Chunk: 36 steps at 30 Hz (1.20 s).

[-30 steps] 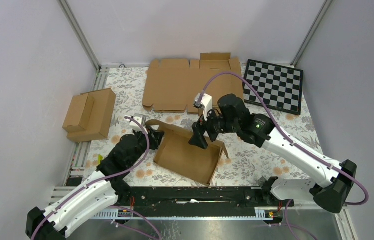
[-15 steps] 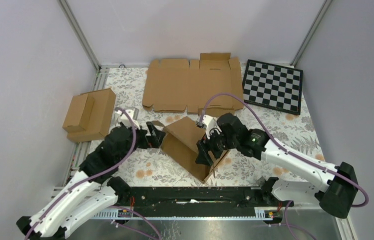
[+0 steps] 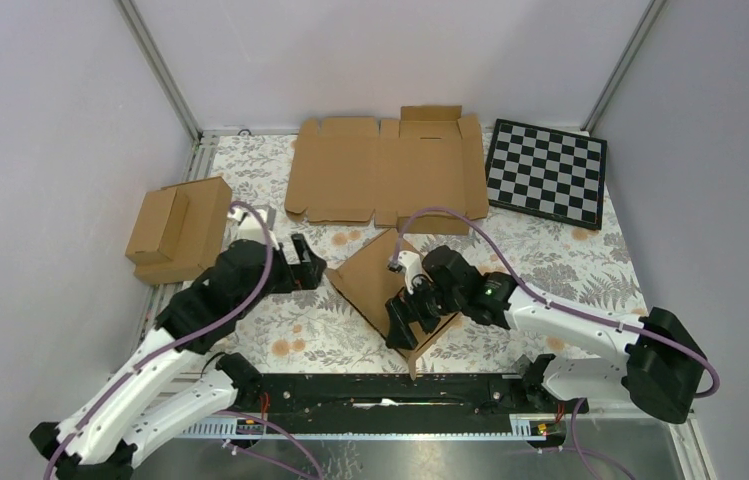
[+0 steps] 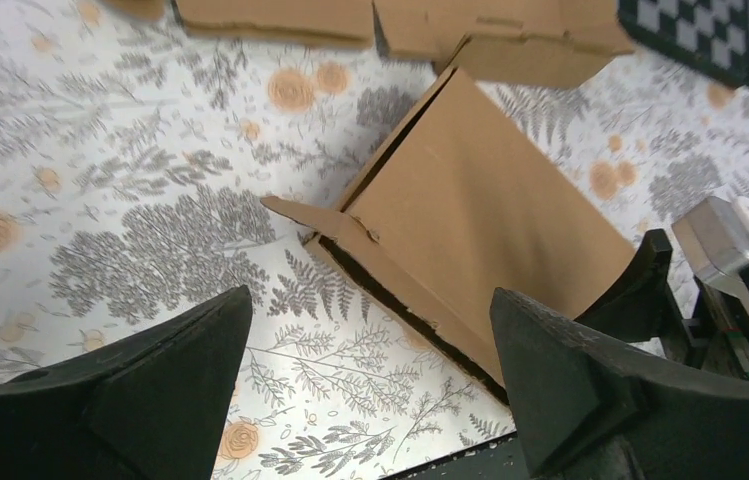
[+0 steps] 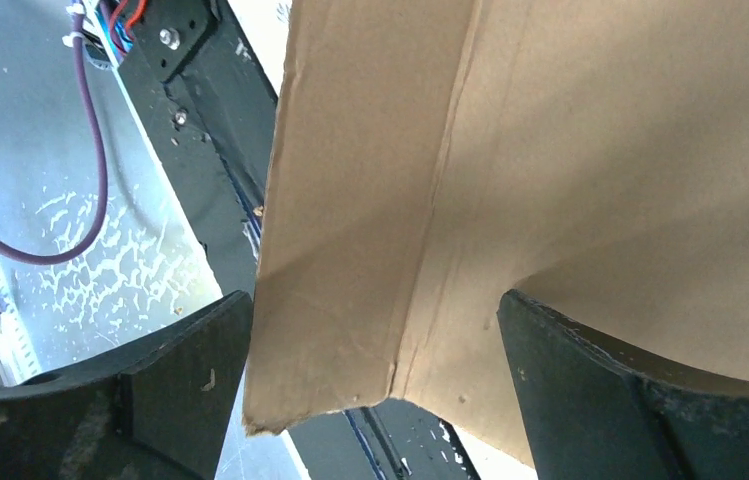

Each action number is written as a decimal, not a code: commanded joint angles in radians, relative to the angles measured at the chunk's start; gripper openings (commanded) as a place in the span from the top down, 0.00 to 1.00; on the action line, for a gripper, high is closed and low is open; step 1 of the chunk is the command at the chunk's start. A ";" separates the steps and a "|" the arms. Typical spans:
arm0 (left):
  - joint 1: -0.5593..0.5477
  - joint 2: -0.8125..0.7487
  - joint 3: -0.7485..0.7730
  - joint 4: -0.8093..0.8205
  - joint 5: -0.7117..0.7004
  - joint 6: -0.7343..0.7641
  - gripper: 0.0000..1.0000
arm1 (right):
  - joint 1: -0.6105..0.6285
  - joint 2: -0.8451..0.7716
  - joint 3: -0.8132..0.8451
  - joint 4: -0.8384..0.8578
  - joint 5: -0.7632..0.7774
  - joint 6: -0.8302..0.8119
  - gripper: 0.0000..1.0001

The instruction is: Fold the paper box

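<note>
The paper box (image 3: 375, 280) lies skewed at the middle of the desk's (image 3: 570, 270) near edge, one corner poking past that edge over the black rail (image 3: 350, 385). The right gripper (image 3: 405, 320) has its fingers wide on either side of a raised flap there, clamping nothing. The left gripper (image 3: 302, 265) is equally wide and empty, near the box's left corner. With neither arm gripping, a nudge from the right arm could slide the box off the near edge. The raised wall could also spring flat, or the loose side tab (image 4: 300, 212) could crumple.
</note>
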 commanded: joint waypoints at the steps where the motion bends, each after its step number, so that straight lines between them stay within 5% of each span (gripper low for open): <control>1: -0.002 0.055 -0.088 0.140 0.058 -0.066 0.01 | 0.007 0.025 -0.065 0.047 -0.029 0.075 0.00; 12: 0.002 0.189 -0.224 0.324 0.093 -0.092 0.03 | 0.007 -0.081 0.005 -0.023 0.015 0.078 0.00; 24: 0.022 0.047 -0.293 0.234 0.081 -0.189 0.20 | -0.005 -0.043 0.214 -0.209 0.691 0.048 0.00; 30: 0.022 0.022 -0.369 0.277 0.159 -0.256 0.32 | -0.246 0.052 0.249 -0.161 0.447 0.120 0.00; 36: 0.022 0.032 -0.421 0.328 0.201 -0.292 0.41 | -0.305 0.140 0.214 -0.076 0.373 0.141 0.00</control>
